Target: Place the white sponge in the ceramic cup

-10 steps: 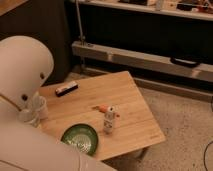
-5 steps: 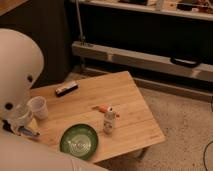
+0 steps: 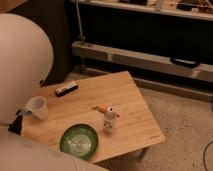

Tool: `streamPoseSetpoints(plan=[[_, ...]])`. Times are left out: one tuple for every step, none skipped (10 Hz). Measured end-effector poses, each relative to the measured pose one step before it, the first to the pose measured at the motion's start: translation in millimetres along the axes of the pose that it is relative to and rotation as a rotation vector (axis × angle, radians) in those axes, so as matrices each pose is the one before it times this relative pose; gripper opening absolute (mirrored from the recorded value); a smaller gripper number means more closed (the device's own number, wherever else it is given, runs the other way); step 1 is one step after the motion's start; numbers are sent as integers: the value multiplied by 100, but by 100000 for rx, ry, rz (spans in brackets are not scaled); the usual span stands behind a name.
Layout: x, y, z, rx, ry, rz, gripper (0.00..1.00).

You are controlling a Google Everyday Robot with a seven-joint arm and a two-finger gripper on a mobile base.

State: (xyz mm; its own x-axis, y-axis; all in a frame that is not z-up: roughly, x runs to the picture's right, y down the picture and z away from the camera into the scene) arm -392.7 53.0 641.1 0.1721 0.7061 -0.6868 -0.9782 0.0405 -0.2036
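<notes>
Camera view: A low table of pale wooden planks (image 3: 135, 117) stands on a speckled floor (image 3: 185, 125) in front of a dark shelving unit with a long grey metal rail (image 3: 140, 59).

The large, rounded white shell of the robot (image 3: 20, 65) fills the picture's left side. Below it, the dark two-finger gripper (image 3: 19, 119) is seen at the table's left edge with its fingers closed. The ceramic cup (image 3: 37, 107) is a small, plain off-white tumbler standing mouth-up on the wood. Whether the gripper and the cup touch cannot be told.

The white sponge (image 3: 66, 89), a small flat rectangular block with a whitish top face and a dark layer beneath, lies flat on the table near its far left corner. It is beyond the cup and apart from it, and it is not in the gripper.

At the near edge rests a round green plate (image 3: 79, 141). To its right a small white bottle (image 3: 108, 120) stands upright near the middle of the tabletop. A small orange object (image 3: 101, 108) lies just behind the bottle, too small to identify.
</notes>
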Motion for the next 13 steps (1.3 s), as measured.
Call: streamPoseSetpoints(plan=[[-2601, -1363, -1389, -255, 1045, 701, 0], [-1638, -954, -592, 217, 921, 898, 0], [-1858, -1177, -479, 312, 1535, 1224, 0], [-1033, -771, -143, -70, 1321, 1017, 0], [-1344, -1104, -4, -638, 2373, 1643, 0], [-691, -624, 119, -557, 1549, 833, 0], [-133, -43, 189, -1579, 1479, -160, 0], [41, -154, 142, -2269, 960, -572, 0], [7, -20, -20, -1503, -269, -1543, 0], [251, 448, 188, -2575, -272, -3313, 0], [221, 344, 127, -2445, -704, -3272, 0], [294, 119, 78, -1205, -1601, -4847, 0], [487, 816, 429, -1682, -282, -9722, 0]])
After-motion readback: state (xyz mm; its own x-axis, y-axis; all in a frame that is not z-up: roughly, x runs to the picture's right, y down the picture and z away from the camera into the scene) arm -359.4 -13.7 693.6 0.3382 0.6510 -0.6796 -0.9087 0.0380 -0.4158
